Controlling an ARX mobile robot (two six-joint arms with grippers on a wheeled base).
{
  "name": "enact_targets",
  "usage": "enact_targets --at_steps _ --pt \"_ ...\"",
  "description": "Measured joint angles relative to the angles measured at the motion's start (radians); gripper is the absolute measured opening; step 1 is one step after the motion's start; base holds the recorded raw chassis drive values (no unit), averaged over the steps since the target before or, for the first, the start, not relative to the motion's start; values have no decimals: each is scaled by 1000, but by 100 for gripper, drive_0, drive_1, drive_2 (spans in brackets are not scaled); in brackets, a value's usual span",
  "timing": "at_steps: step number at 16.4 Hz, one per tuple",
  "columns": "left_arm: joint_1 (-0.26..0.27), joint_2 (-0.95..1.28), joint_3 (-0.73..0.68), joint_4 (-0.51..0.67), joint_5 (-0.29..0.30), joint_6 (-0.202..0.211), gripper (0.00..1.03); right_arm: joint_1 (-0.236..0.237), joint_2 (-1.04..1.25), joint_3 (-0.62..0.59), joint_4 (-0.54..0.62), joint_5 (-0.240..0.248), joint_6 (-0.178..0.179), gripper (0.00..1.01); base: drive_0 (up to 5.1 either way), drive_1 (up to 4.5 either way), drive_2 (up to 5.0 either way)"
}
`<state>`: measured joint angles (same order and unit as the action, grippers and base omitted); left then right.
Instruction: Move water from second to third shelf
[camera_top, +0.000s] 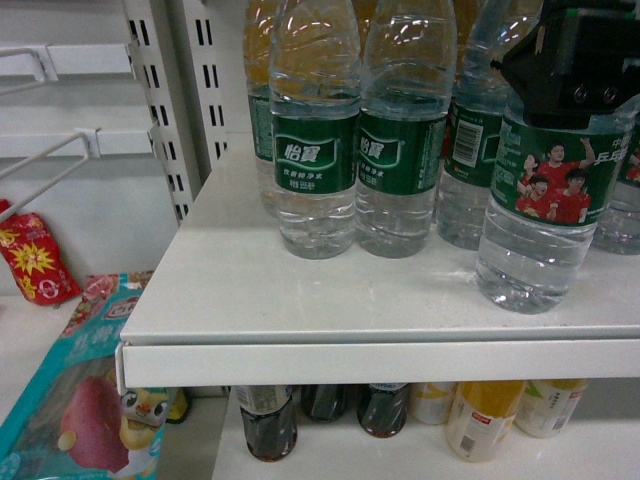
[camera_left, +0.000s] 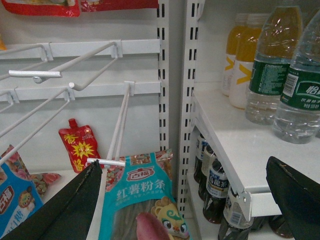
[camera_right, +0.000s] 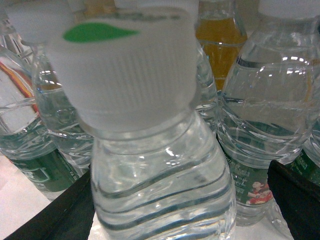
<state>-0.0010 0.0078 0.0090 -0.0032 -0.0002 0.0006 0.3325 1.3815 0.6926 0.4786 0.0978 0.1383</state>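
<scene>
The right gripper (camera_top: 580, 75) is sitting over the water (camera_top: 540, 215) at the white shelf's (camera_top: 380, 300) front right; frame edge is hiding its fingers, so grip cannot be determined. The left gripper (camera_left: 190, 200) is hanging open, empty.

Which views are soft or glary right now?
Right wrist: the water bottle's cap fills the frame and is blurred, too close for focus. Head: sharper; ceiling-light reflections streak the bottle shoulders, and the right tool is a dark mass at the top edge. Left wrist: evenly lit, mildly soft; the lower shelf's cola bottles sit in shadow.
</scene>
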Motion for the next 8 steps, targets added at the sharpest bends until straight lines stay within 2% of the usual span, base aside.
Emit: enact_targets --at_steps 5,8 --pt "0 0 0 0 0 0 98 0 -80 -35 -57 -29 1 98 0 0 0" --pt "0 0 0 0 0 0 98 0 -224 -85 -89 -63 22 98 0 0 0"
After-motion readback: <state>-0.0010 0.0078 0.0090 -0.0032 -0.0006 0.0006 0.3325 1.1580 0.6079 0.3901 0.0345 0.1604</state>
